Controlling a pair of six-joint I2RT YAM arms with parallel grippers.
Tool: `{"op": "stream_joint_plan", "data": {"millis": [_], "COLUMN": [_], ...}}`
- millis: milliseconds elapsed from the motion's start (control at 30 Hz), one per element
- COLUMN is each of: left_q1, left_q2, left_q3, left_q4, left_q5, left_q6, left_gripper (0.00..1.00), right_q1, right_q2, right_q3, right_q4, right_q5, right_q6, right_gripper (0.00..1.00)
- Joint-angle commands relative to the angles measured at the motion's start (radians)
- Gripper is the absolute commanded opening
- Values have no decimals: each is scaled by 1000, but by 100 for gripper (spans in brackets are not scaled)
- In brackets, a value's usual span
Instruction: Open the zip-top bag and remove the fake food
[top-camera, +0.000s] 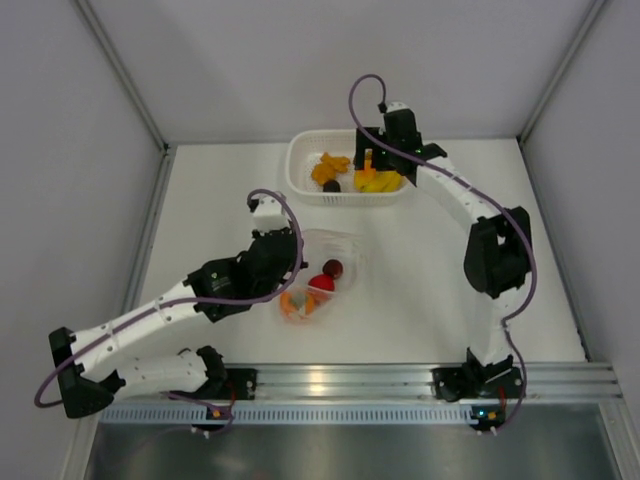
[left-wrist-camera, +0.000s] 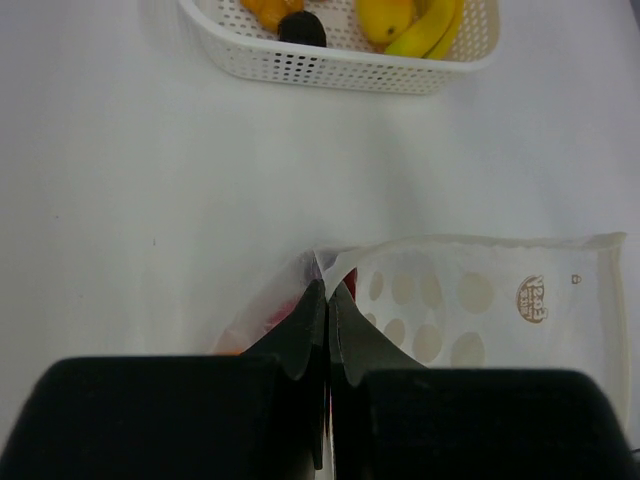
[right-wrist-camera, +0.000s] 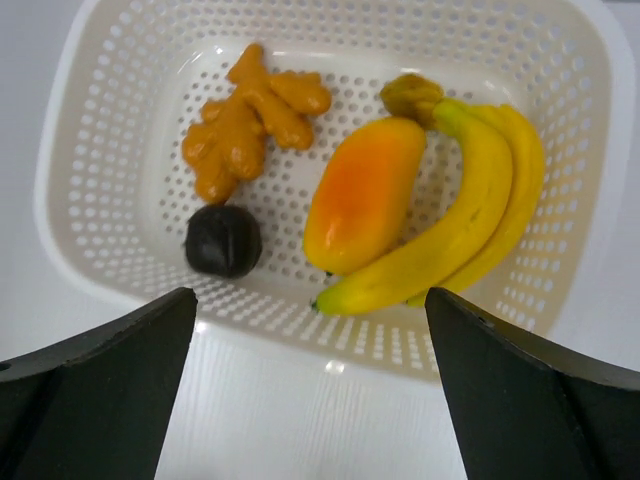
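Observation:
The zip-top bag (top-camera: 335, 262) lies at mid-table, clear with pale dots (left-wrist-camera: 480, 310). Fake food shows inside it: a red fruit (top-camera: 322, 284), a dark red piece (top-camera: 332, 267) and an orange piece (top-camera: 297, 303). My left gripper (top-camera: 298, 256) is shut on the bag's near left edge (left-wrist-camera: 327, 287), which is pinched between the black fingers. My right gripper (top-camera: 382, 165) hangs open over the white basket (right-wrist-camera: 60, 180), nothing between its fingers (right-wrist-camera: 310, 300). In the basket lie a banana (right-wrist-camera: 480, 220), a yellow-orange fruit (right-wrist-camera: 365, 195), an orange knobbly piece (right-wrist-camera: 250, 120) and a dark round piece (right-wrist-camera: 223, 240).
The white basket (top-camera: 300, 170) stands at the back of the table, just beyond the bag (left-wrist-camera: 340, 65). White walls close in the table on the left, right and back. A metal rail (top-camera: 350, 380) runs along the near edge by the arm bases.

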Motion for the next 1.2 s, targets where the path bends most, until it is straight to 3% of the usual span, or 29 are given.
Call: {"op": "stream_joint_plan", "data": {"millis": [0,100,133,300,567,667,833,967,1033,1167], "left_q1": [4,4,4,1,-1,-1,-2,-7,-19,-51], "left_q2": [9,32,38,104,164,156,168,179,176,182], "left_q3": [53,65,68,116,111,67,42,-2,-25,-35], "left_q4": [15,17,17,47,65,165,191,190,191,187], "left_q5": [-44,-68,-68,-30,-67,-51,-82,-85,-97,-130], "left_q6": [-78,-171,-193,-245,-427,-460,-527,-608,-639,-652], "left_gripper": [0,0,0,0,0,0,0,0,0,0], "right_q1": [-40,-120,-134,-132,-21,74,277,358,409,492], "right_q2": [-238,-368,-406,-702,-1064,-1101,-1076,-968,-947,-892], "right_q3": [-124,-309,-354,-604,-805,-807,-840,-859,-883,-876], "right_q4": [77,207,222,269,122,65,32,19,50,81], "right_q5": [-178,-502,-526,-636,-574,-491,-226,-2,140,280], "right_q6": [83,201,232,311,285,266,295,387,444,492], "right_gripper": [100,96,94,80,69,66,63,46,45,45]}}
